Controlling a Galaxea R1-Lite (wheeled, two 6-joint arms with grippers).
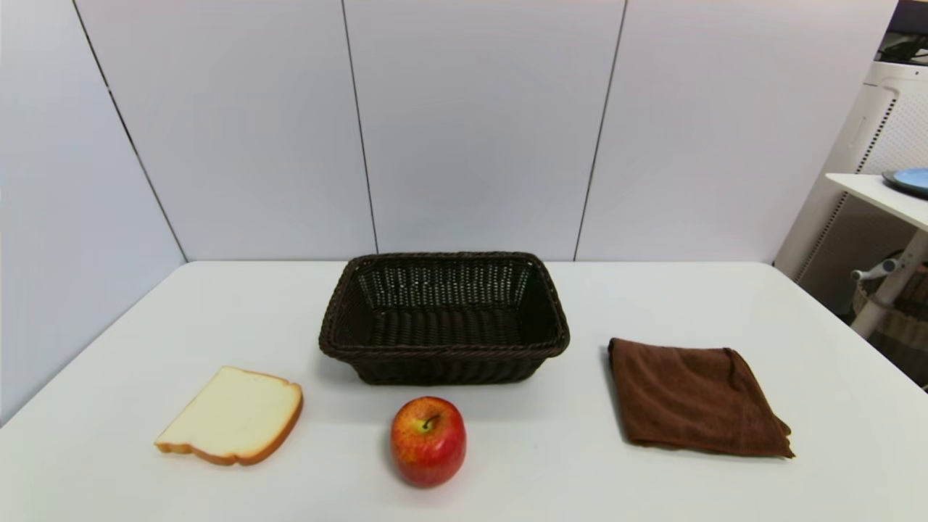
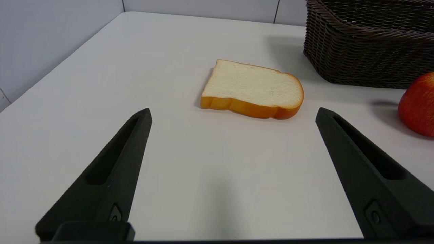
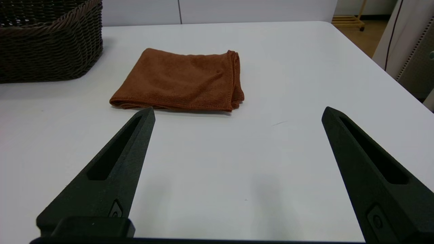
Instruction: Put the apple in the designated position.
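The round red apple with yellow-orange patches and a short dark stem (image 1: 428, 440) stands upright on the smooth white counter (image 1: 551, 464), near its front edge and about midway across. It sits just in front of the dark brown rectangular wicker basket (image 1: 444, 319), close to the basket's front wall but apart from it. On the robot's left of the apple, with a strip of bare counter between them, a slice of white bread with a golden-orange crust (image 1: 232, 415) lies flat. On the robot's right, well apart from the apple, a folded brown cloth (image 1: 692, 397) lies flat beside the basket. The left claw (image 2: 233, 113) hovers low over bare counter short of the bread, its two black fingers (image 2: 115, 162) spread wide with nothing between them; the edge of the apple and a corner of the basket show off to one side in its wrist view. The right claw (image 3: 237, 112) hovers low over bare counter short of the brown cloth, likewise spread wide and holding nothing. Neither arm shows in the head view.
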